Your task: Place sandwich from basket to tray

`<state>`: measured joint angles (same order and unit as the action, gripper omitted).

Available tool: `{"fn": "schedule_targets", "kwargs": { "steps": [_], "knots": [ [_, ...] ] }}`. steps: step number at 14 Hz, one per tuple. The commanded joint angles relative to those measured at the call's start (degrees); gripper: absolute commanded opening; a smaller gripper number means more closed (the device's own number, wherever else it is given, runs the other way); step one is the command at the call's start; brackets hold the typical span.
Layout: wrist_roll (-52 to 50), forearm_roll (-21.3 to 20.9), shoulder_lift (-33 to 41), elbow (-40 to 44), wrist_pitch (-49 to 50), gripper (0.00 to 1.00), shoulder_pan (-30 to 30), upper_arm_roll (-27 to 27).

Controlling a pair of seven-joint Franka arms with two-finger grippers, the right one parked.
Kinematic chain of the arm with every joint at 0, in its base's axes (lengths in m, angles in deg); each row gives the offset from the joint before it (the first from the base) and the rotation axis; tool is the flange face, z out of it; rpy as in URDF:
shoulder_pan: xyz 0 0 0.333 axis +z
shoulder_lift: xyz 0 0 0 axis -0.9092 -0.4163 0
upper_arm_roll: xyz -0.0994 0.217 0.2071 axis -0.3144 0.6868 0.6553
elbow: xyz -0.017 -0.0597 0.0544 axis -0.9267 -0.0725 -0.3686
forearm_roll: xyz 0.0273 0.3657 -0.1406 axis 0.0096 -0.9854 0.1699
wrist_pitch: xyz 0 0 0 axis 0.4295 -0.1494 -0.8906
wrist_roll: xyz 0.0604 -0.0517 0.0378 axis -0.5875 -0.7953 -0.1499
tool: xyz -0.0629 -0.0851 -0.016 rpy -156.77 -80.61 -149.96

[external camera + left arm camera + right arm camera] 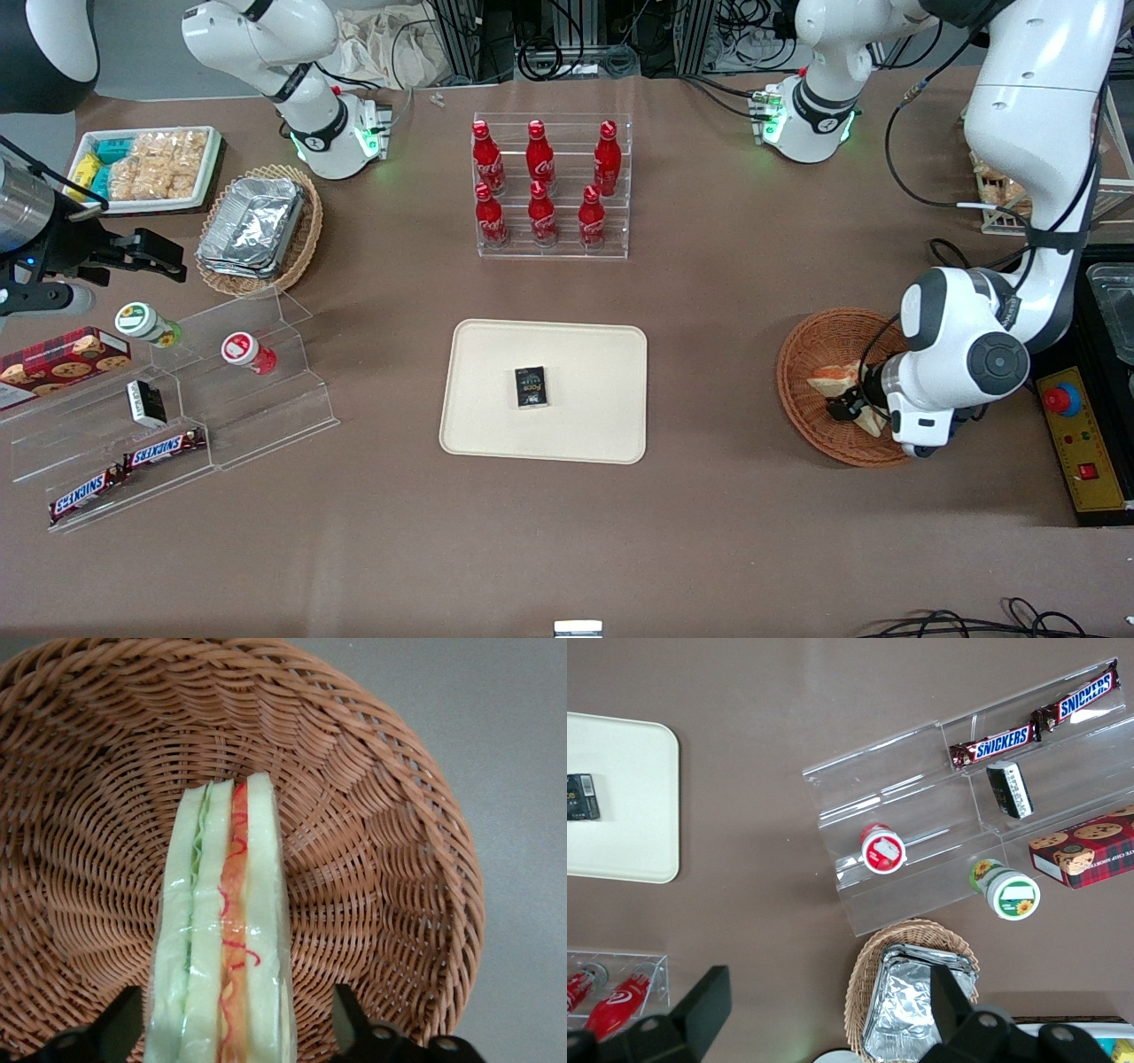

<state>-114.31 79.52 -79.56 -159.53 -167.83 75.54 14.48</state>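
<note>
Wicker basket [390, 859], pincer [239, 1028] astride sandwich [226, 930].

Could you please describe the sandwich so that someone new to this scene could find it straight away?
Look toward the working arm's end of the table for the round reddish-brown wicker basket. Inside it, the open gripper straddles the sandwich: the only wedge of pale bread, with green and orange-red filling.

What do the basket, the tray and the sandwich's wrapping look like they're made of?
Basket: woven wicker, reddish-brown, visible strands.
Tray: likely matte cream plastic, smooth, with a low rim.
Sandwich: seemingly clear film, glossy creases.
The hand is in the basket, open around the sandwich.
</note>
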Motion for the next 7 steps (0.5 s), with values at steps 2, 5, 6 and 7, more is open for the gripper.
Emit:
{"fn": "schedule_targets", "kwargs": {
  "steps": [2, 5, 6, 7],
  "knots": [
    [-1.1, -1.1, 0.5, -0.6, -1.2, 0.29, 0.1, 0.0],
    [-1.1, -1.1, 1.1, 0.1, -1.2, 0.0, 0.1, 0.0],
    [-0.9, -1.2, 1.3, 0.3, -1.0, 0.0, 0.1, 0.0],
    [-0.8, -1.2, 1.8, 0.2, -0.6, 0.0, 0.1, 0.0]
  ]
}}
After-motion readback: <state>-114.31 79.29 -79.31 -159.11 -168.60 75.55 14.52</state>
